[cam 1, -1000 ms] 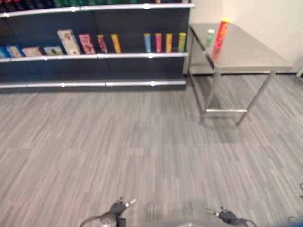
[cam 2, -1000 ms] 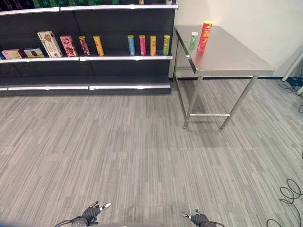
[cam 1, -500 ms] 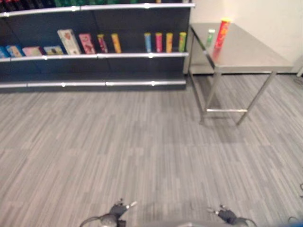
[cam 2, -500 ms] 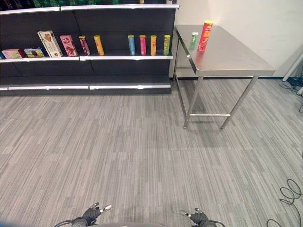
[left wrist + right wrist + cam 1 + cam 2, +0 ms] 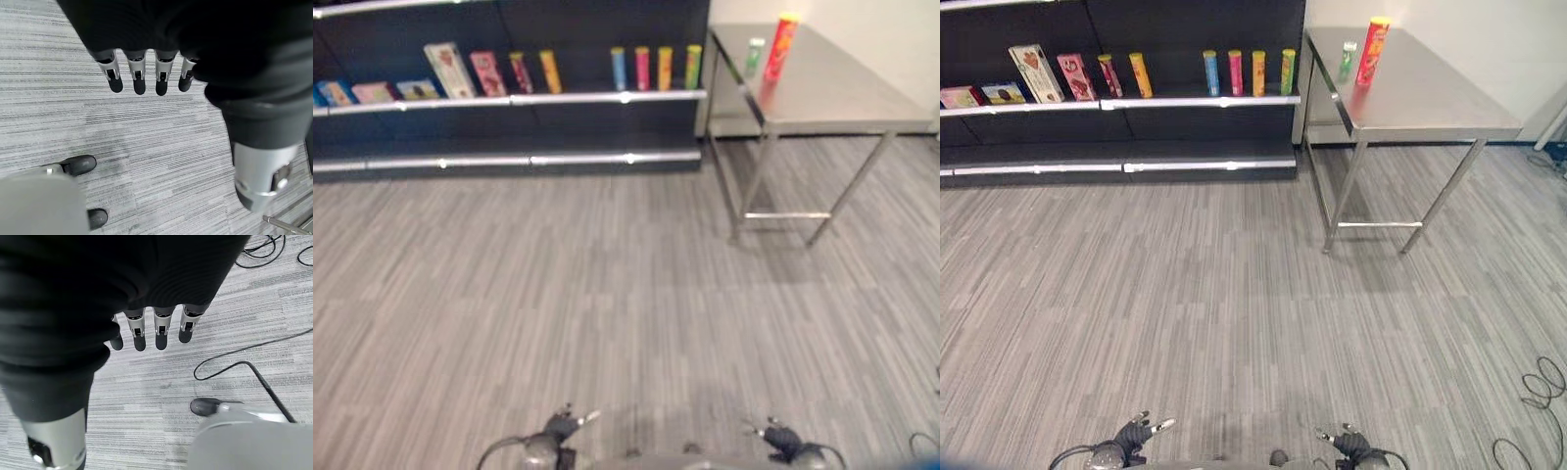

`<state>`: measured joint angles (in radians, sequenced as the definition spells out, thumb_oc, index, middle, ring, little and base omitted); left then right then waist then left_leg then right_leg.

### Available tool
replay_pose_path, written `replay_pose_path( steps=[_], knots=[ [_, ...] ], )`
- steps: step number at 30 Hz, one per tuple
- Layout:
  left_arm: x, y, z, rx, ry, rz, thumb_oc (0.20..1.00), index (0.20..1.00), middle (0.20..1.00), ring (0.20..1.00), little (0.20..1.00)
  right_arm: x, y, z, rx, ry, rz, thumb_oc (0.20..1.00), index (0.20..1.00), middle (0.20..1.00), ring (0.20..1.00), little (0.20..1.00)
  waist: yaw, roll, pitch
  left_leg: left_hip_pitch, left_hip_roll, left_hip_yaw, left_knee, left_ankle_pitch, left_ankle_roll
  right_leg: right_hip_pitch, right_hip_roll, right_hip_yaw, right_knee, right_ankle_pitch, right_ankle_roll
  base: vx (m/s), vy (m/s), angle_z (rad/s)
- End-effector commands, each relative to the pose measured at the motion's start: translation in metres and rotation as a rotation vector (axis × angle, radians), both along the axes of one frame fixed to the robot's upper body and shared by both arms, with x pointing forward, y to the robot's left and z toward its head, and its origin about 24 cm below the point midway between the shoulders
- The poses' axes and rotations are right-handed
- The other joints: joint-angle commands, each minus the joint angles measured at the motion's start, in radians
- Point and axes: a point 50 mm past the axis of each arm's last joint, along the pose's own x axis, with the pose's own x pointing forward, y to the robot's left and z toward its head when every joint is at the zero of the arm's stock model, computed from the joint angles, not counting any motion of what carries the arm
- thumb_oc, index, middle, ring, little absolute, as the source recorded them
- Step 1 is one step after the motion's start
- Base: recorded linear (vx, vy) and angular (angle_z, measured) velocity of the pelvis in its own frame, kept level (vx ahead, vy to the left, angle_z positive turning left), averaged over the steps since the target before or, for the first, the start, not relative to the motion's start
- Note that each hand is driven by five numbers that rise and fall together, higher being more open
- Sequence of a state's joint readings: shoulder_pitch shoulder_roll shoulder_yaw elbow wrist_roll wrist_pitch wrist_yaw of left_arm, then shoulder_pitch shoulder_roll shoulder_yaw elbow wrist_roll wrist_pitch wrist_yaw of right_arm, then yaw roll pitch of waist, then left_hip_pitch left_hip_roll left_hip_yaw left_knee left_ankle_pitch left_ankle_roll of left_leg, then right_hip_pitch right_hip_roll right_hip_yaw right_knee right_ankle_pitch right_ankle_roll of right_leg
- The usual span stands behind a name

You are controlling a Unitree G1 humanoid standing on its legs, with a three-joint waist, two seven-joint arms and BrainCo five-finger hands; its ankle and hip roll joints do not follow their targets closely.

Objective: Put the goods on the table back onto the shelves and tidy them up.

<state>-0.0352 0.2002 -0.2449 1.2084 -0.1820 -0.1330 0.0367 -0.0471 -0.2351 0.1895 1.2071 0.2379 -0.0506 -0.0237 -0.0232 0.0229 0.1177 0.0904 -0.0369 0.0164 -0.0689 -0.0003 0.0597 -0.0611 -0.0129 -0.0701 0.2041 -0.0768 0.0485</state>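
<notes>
1 red can (image 5: pixel 1372 51), 1 green bottle (image 5: pixel 1348 59) on table (image 5: pixel 1430 98), both hands' fingers (image 5: pixel 138 78) apart, empty.

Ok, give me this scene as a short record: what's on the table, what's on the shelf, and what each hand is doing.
table: steel table right of the shelf
on table: tall red can; small green bottle beside it
shelf: dark shelf with four upright cans, two more cans and boxes further left
left hand: fingers straight, holding nothing, over floor
right hand: fingers straight, holding nothing, over floor
</notes>
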Motion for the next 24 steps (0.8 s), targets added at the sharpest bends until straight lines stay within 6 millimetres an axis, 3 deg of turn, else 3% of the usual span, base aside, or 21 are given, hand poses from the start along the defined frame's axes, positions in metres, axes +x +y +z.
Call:
replay_pose_path(
  steps=[1,4,7,12,15,16,20,21,22,23,24],
  knots=[
    [0.016,0.012,0.006,0.043,-0.035,-0.023,1.000,1.000,1.000,1.000,1.000,0.012,0.011,0.001,0.027,-0.029,0.025,1.000,1.000,1.000,1.000,1.000,0.003,-0.071,0.024,0.035,-0.031,-0.123,0.045,-0.122,-0.011,-0.073,-0.183,0.089,0.202,0.168,0.107,0.11,0.106,0.22],
    [0.016,0.012,0.006,0.046,-0.034,-0.024,1.000,1.000,1.000,1.000,1.000,0.005,0.010,-0.001,0.030,-0.009,0.014,1.000,1.000,1.000,1.000,1.000,-0.001,-0.059,0.030,0.053,-0.014,-0.138,0.037,-0.133,-0.016,-0.111,-0.170,0.077,0.207,0.139,0.083,0.19,0.018,0.22],
    [0.018,0.012,0.007,0.044,-0.040,-0.025,1.000,1.000,1.000,1.000,1.000,0.002,0.007,-0.001,0.029,-0.002,0.000,1.000,1.000,1.000,1.000,1.000,-0.019,-0.065,0.035,0.083,0.000,-0.155,0.033,-0.165,-0.032,-0.133,-0.122,0.050,0.041,0.103,0.093,0.26,-0.107,0.00],
    [0.016,0.013,0.006,0.041,-0.037,0.001,1.000,1.000,1.000,1.000,1.000,-0.003,0.004,-0.002,0.023,0.009,-0.019,1.000,1.000,1.000,1.000,1.000,-0.059,-0.078,0.042,0.192,0.034,-0.176,0.024,-0.235,-0.063,-0.176,-0.051,-0.048,-0.253,0.183,0.135,0.36,-0.130,0.18],
    [0.015,0.011,0.006,0.036,-0.036,0.006,1.000,1.000,1.000,1.000,1.000,-0.006,0.002,-0.003,0.019,0.018,-0.022,1.000,1.000,1.000,1.000,1.000,-0.068,-0.078,0.036,0.225,0.050,-0.183,0.029,-0.238,-0.077,-0.184,-0.034,-0.080,-0.272,0.199,0.132,0.37,-0.145,0.48],
    [0.013,0.011,0.005,0.039,-0.030,-0.012,1.000,1.000,1.000,1.000,1.000,-0.013,0.000,-0.004,0.017,0.033,-0.026,1.000,1.000,1.000,1.000,1.000,-0.073,-0.078,0.020,0.246,0.072,-0.191,0.044,-0.233,-0.095,-0.163,-0.028,-0.104,-0.277,0.195,0.114,0.44,-0.221,0.58],
    [0.014,0.009,0.005,0.031,-0.036,-0.011,1.000,1.000,1.000,1.000,1.000,-0.016,-0.005,-0.004,0.010,0.029,-0.045,1.000,1.000,1.000,1.000,1.000,-0.090,-0.052,-0.005,0.207,0.134,-0.199,0.198,-0.043,-0.169,-0.100,0.013,-0.088,-0.265,0.188,0.067,0.49,-0.236,0.27],
    [0.016,0.008,0.006,0.021,-0.044,-0.009,1.000,1.000,1.000,1.000,1.000,-0.013,-0.007,-0.002,0.015,0.006,-0.062,1.000,1.000,1.000,1.000,1.000,-0.094,-0.053,-0.009,0.154,0.149,-0.179,0.347,0.080,-0.212,-0.047,0.030,-0.084,-0.272,0.159,0.034,0.38,-0.175,0.11],
    [0.016,0.008,0.006,0.021,-0.044,-0.009,1.000,1.000,1.000,1.000,1.000,-0.013,-0.007,-0.002,0.015,0.006,-0.062,1.000,1.000,1.000,1.000,1.000,-0.094,-0.052,-0.008,0.153,0.150,-0.179,0.349,0.078,-0.212,-0.046,0.030,-0.084,-0.272,0.159,0.034,0.37,-0.187,-0.01],
    [0.016,0.008,0.006,0.017,-0.047,-0.002,1.000,1.000,1.000,1.000,1.000,-0.011,-0.008,-0.001,0.014,-0.001,-0.068,1.000,1.000,1.000,1.000,1.000,-0.089,-0.060,-0.005,0.109,0.149,-0.166,0.440,0.119,-0.215,-0.016,0.031,-0.080,-0.277,0.140,0.020,0.34,-0.194,-0.22],
    [0.020,0.009,0.008,0.012,-0.068,0.019,1.000,1.000,1.000,1.000,1.000,-0.004,-0.010,0.001,0.005,-0.021,-0.069,1.000,1.000,1.000,1.000,1.000,-0.071,-0.077,0.011,0.035,0.142,-0.141,0.616,0.149,-0.192,0.038,0.033,-0.058,-0.286,0.116,-0.002,0.46,-0.250,-0.31]
  ],
)
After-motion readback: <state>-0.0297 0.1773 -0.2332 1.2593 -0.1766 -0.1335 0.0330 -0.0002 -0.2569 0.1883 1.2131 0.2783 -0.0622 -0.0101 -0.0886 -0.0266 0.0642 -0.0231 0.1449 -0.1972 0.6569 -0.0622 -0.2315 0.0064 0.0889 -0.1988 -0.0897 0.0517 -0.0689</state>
